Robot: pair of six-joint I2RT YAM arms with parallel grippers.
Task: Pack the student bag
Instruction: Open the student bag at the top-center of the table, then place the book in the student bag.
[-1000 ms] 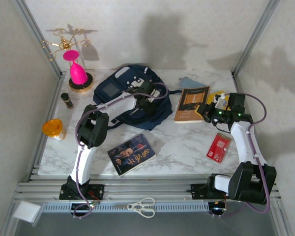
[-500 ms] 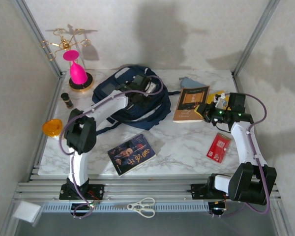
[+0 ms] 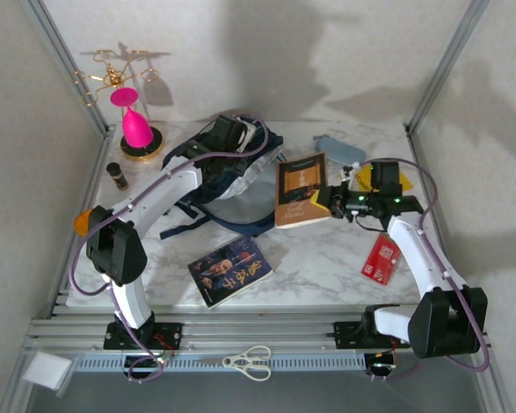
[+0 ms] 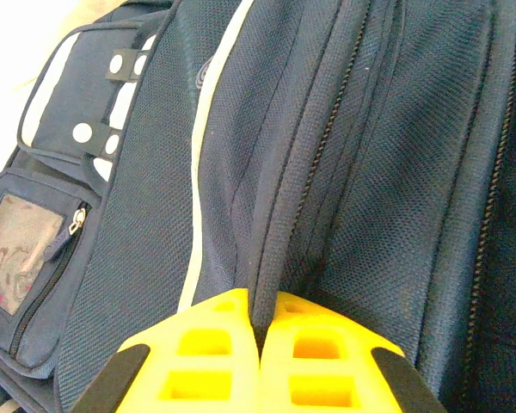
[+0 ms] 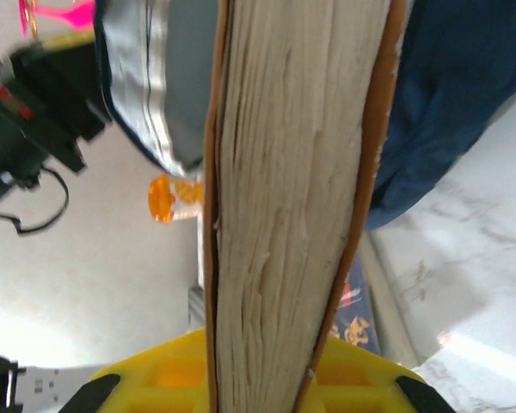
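L jaws pinch student bag (image 4: 396,172) fold; R jaws clamp book (image 5: 284,172).

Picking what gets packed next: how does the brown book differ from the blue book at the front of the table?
The brown book is clamped in the right claw beside the open bag; the blue book lies flat on the table, untouched, nearer the front edge. The brown book's cover has a dark panel; the blue book's shows figures and yellow characters. Both are closed and outside the bag.
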